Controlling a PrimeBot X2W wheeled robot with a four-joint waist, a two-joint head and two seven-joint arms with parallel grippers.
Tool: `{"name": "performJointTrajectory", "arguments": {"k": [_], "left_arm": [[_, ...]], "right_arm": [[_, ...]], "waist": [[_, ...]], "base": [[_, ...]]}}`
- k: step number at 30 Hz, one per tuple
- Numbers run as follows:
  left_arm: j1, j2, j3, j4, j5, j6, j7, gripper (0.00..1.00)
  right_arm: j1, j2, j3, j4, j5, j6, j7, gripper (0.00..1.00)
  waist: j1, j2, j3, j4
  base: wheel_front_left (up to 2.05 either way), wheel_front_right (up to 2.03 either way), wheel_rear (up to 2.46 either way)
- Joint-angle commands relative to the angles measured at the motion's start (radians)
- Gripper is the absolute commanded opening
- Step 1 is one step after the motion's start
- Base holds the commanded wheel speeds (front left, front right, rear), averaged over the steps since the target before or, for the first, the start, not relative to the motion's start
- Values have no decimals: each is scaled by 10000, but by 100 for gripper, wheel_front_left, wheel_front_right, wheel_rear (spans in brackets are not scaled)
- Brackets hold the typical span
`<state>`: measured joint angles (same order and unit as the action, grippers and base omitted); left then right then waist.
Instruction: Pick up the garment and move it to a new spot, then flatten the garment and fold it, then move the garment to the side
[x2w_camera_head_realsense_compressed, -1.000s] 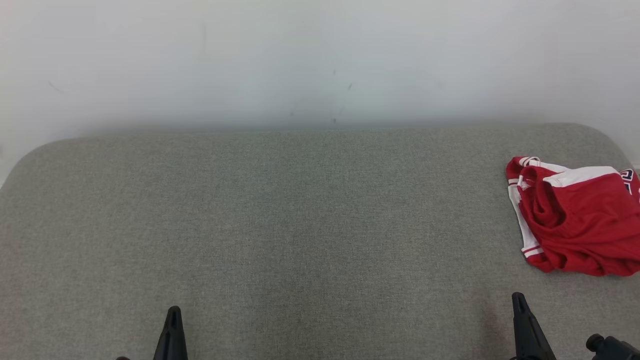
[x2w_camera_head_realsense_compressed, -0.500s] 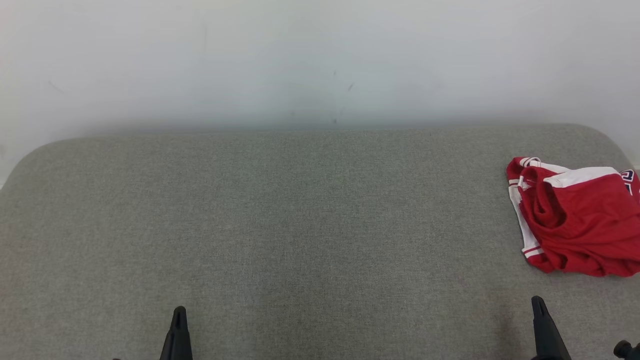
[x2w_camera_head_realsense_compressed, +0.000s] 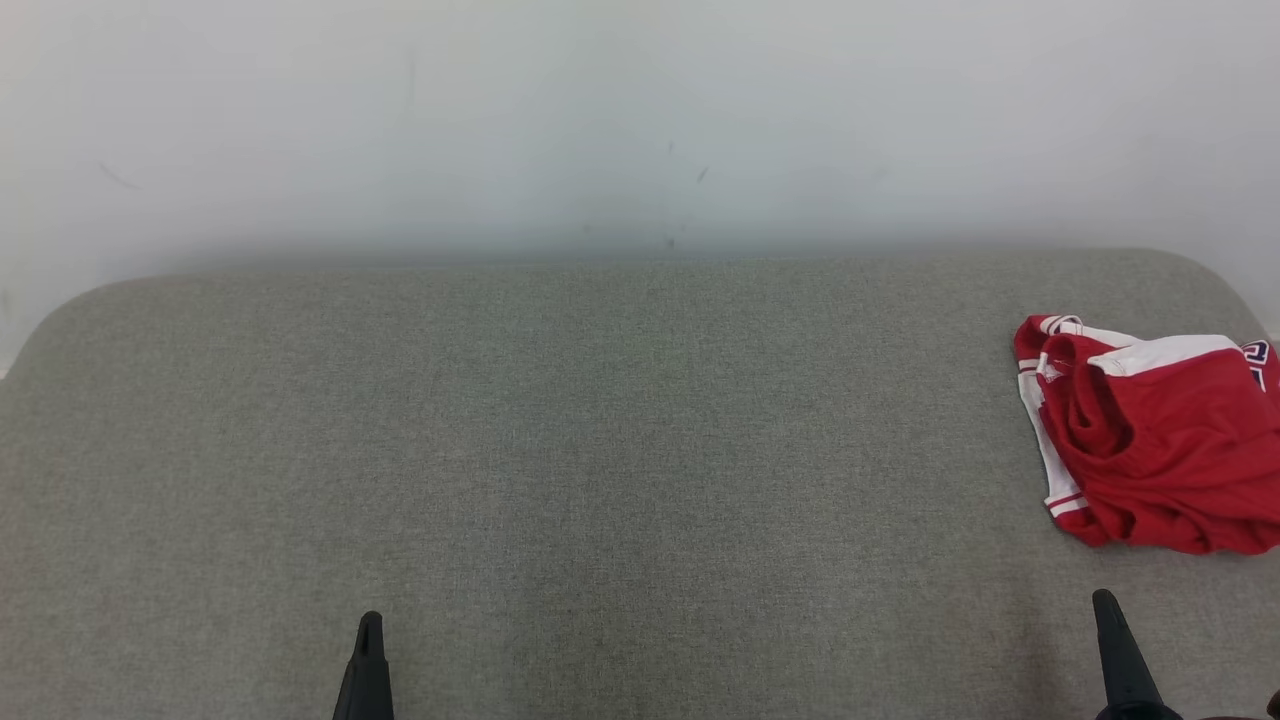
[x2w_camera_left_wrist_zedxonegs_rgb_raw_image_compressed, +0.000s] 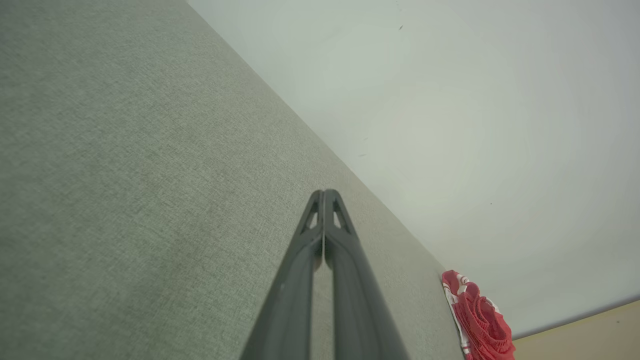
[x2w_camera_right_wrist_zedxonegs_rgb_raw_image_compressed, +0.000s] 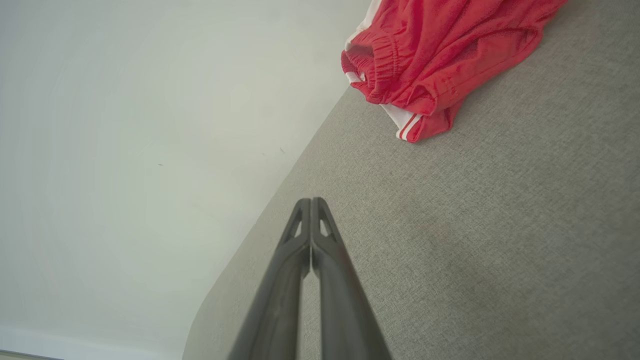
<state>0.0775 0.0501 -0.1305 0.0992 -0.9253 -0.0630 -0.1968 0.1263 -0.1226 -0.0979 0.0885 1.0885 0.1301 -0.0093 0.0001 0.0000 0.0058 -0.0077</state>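
Observation:
The garment (x2w_camera_head_realsense_compressed: 1160, 440) is a red pair of shorts with white trim, bunched in a loose heap at the far right of the grey fabric surface (x2w_camera_head_realsense_compressed: 600, 450). It also appears as the garment (x2w_camera_right_wrist_zedxonegs_rgb_raw_image_compressed: 440, 55) at the top of the right wrist view and as the garment (x2w_camera_left_wrist_zedxonegs_rgb_raw_image_compressed: 477, 320) at the lower right of the left wrist view. My left gripper (x2w_camera_head_realsense_compressed: 369, 620) is shut and empty at the bottom left. My right gripper (x2w_camera_head_realsense_compressed: 1103, 598) is shut and empty at the bottom right, just in front of the garment. The wrist views show the left gripper (x2w_camera_left_wrist_zedxonegs_rgb_raw_image_compressed: 324, 192) and right gripper (x2w_camera_right_wrist_zedxonegs_rgb_raw_image_compressed: 310, 201) with tips pressed together.
A pale wall (x2w_camera_head_realsense_compressed: 640, 120) rises behind the grey surface, whose back corners are rounded. A strip of tan floor (x2w_camera_left_wrist_zedxonegs_rgb_raw_image_compressed: 590, 335) shows past the surface's far end in the left wrist view.
Both grippers have shifted a little to the right in the head view, the right one more. The garment has not moved.

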Motion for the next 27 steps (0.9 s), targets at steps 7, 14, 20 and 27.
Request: {"name": "performJointTrajectory", "arguments": {"k": [7,14,20,27], "left_arm": [[-146,49,-122,-202,-985,-132,84,0],[-148,52,-215,-251,-1788,-197,146,0],[-149,56,-296,-293,-2425,-256,200,0],[-150,58,-387,-334,-3107,-320,267,0]], "right_arm": [[94,-122,-294,-204,1003,6,331,0],[135,-148,-518,-281,1769,7,632,0],[135,-164,-710,-338,2388,7,890,0],[179,-177,-917,-381,3064,7,1158,0]], "waist": [[0,0,-5,7],[0,0,-10,15],[0,0,-14,21],[0,0,-19,28]], "base": [[0,0,0],[0,0,0],[0,0,0],[0,0,0]]}}
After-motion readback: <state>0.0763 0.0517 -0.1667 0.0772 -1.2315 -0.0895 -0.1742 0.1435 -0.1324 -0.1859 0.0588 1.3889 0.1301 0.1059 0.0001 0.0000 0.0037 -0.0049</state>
